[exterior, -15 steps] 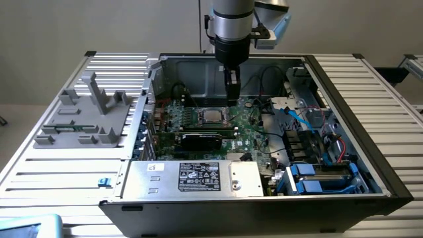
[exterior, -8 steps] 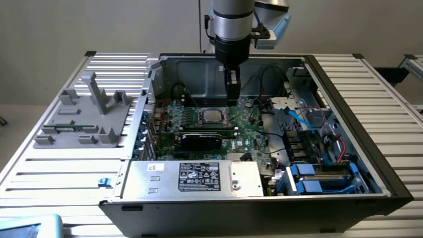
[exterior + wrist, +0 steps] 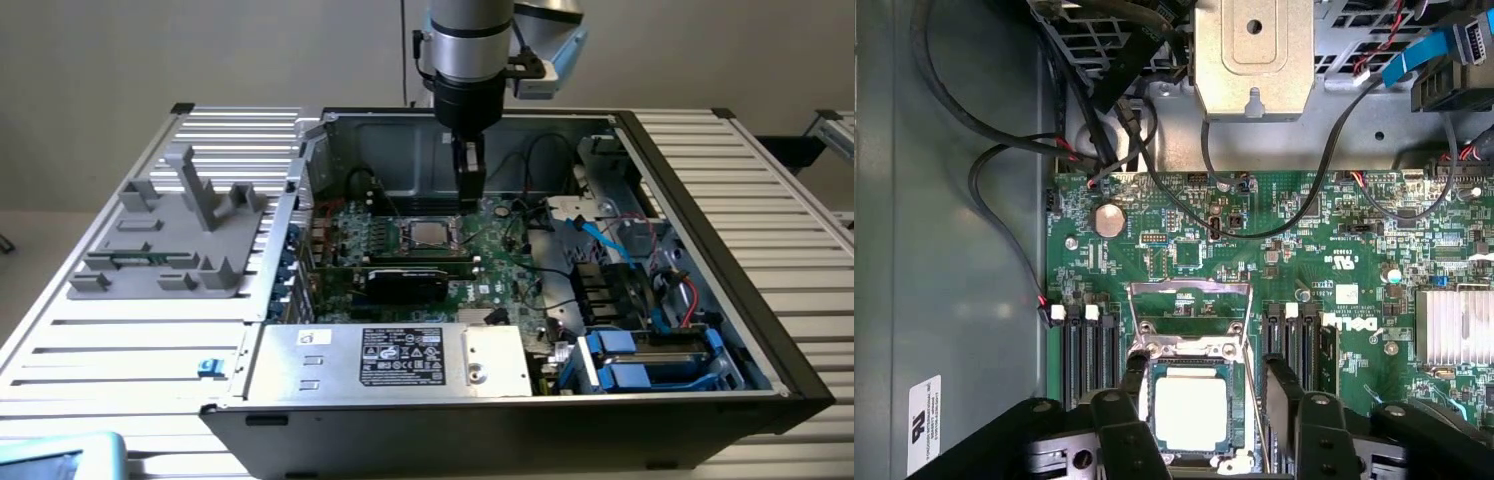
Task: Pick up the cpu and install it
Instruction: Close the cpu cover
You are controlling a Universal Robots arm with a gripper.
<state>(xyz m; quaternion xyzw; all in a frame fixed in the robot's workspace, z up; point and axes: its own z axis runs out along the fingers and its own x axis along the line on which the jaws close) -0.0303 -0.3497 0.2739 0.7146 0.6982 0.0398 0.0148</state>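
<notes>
In the exterior view, the arm (image 3: 467,45) is reaching down from the upper centre of the frame into the open computer case (image 3: 701,215), which is lying on the slatted table (image 3: 120,350). The gripper (image 3: 467,203) is hovering just above the green motherboard (image 3: 514,275), near the centre of the frame. The cpu (image 3: 430,233) is sitting flat in the socket (image 3: 462,239) on that board, silver top facing up — just to the exterior view's left of the fingertips. In the wrist view, the gripper (image 3: 1204,390) is straddling the cpu (image 3: 1192,412): the jaws are standing wide apart, one black finger (image 3: 1284,400) on each side of the chip, and nothing is being held. The socket's hinged metal frame (image 3: 1189,300) is lying open beside the chip. A grey fixture (image 3: 174,225) is resting on the table at the left of the exterior frame — beside the case
</notes>
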